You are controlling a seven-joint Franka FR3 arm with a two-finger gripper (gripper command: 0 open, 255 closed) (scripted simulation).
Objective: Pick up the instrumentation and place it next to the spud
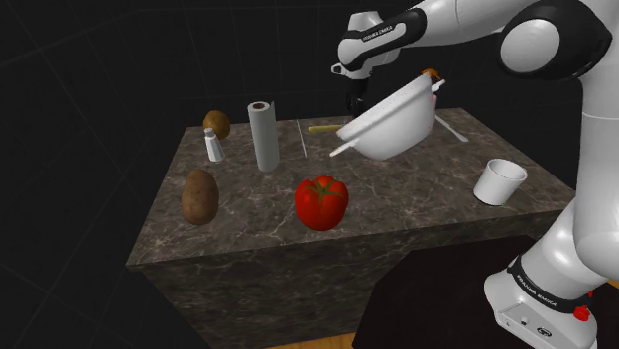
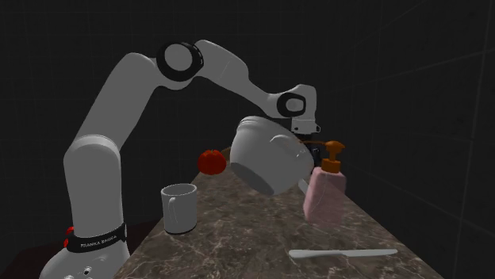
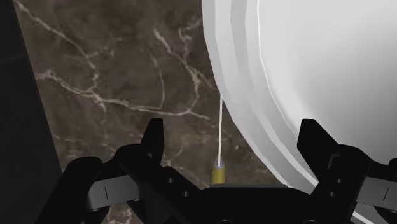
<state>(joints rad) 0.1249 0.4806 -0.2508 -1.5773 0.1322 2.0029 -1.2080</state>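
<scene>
On a dark marble countertop [image 1: 248,233]: a large white bowl [image 1: 392,124] held up near the far edge, steeply tilted, mouth turned up and away in the shoulder view, rounded underside facing the second exterior view; contents impossible to tell from any angle. Toward the corner nearest the stand, a white mug [image 1: 499,181], upright, mouth up, plain white inside. Black gripper [image 1: 355,99] at the bowl's raised rim, the rim between its fingers [image 3: 153,137], holding the bowl up off the marble. Below, between those fingers in the wrist view, the instrument: a thin white rod [image 3: 220,133] with a yellowish end, flat on the marble, its other end meeting the bowl's outline. From the shoulder view: a potato [image 1: 199,195] near the edge at that view's left, a second potato [image 1: 216,123] at the far corner by a shaker [image 1: 213,146], a paper towel roll [image 1: 263,136] upright, a red tomato [image 1: 320,202]. From the second exterior view: a pink soap dispenser [image 2: 324,194] with an orange pump beside the bowl, and a flat white utensil [image 2: 341,254] near the edge.
</scene>
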